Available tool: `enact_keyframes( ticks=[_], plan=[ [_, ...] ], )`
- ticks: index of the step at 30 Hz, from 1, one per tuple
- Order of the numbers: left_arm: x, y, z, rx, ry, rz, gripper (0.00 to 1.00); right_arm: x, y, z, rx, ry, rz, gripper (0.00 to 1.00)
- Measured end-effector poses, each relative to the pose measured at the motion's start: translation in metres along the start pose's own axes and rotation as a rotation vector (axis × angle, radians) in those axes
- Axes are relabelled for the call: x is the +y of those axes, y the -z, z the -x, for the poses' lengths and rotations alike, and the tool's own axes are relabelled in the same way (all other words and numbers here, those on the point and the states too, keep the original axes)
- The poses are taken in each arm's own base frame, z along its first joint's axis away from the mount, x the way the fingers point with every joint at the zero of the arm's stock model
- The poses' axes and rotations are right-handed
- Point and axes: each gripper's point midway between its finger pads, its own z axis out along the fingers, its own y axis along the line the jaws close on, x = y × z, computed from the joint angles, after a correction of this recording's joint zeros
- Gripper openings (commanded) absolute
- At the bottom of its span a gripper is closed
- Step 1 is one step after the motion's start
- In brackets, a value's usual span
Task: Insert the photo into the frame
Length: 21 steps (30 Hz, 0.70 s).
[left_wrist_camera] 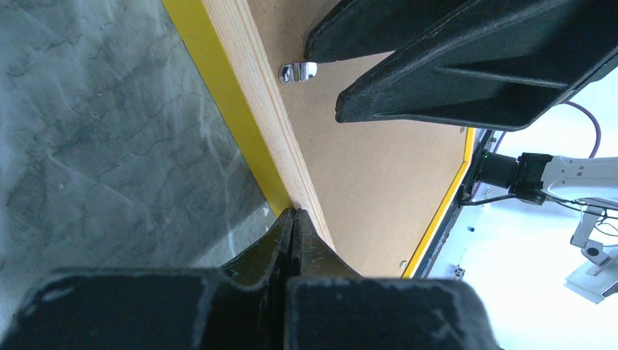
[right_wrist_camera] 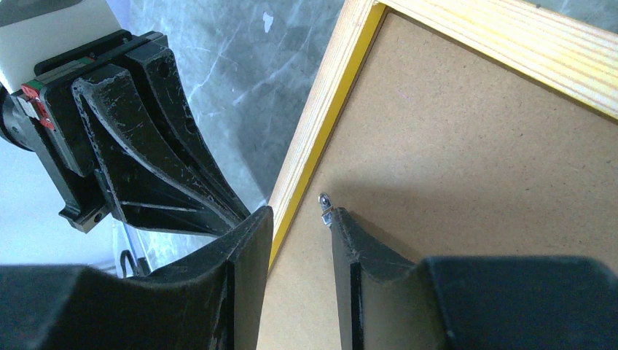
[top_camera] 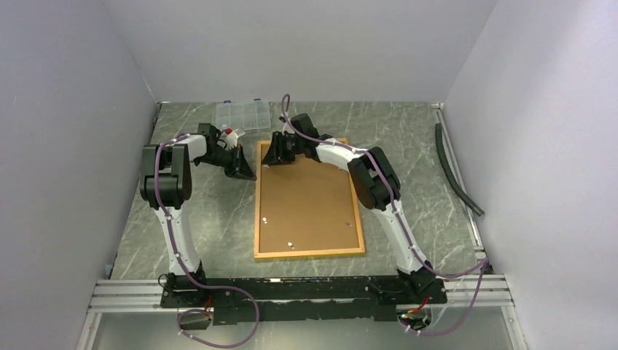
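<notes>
Overhead, frame: the frame point(top_camera: 310, 254) lies back-up on the marble table point(top_camera: 211, 219), with the brown backing board point(top_camera: 310, 204) seated inside its yellow border.
Overhead, photo: not visible anywhere from here (it may be under the board; I cannot tell).
Overhead, arms: both crowd the frame's far left corner, the left gripper point(top_camera: 246, 173) just outside it and the right gripper point(top_camera: 271, 159) over it.
Left wrist, claw: pressed fully together and holding nothing, its tips right at the frame's outer edge.
Left wrist, extra: a small metal tab point(left_wrist_camera: 299, 71) shows under the right arm's fingers point(left_wrist_camera: 452, 73); overhead, it is a pale speck by the fingertips.
Right wrist, claw: part open and inside the side rail, both fingers over the board, one touching the tab. It grips nothing that I can make out.
Right wrist, extra: only here is the contact of finger and tab plain.
Step, my guess: working that tab.
Doing it well: nudge the tab sideways with the fingertip touching it, low and slow. The left tips can brace the edge so the frame doesn't slide.
</notes>
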Motion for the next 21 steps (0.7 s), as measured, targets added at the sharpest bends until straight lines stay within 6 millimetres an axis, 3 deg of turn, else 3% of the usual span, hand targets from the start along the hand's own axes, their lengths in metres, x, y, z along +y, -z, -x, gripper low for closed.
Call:
enact_keyframes(
  ticks=[21],
  plan=[
    [-0.0002,0.0,-0.0001,0.0,0.0,-0.001,0.03,0.0014,-0.0019,-0.003,-0.004,-0.061,0.009,0.35]
  ],
)
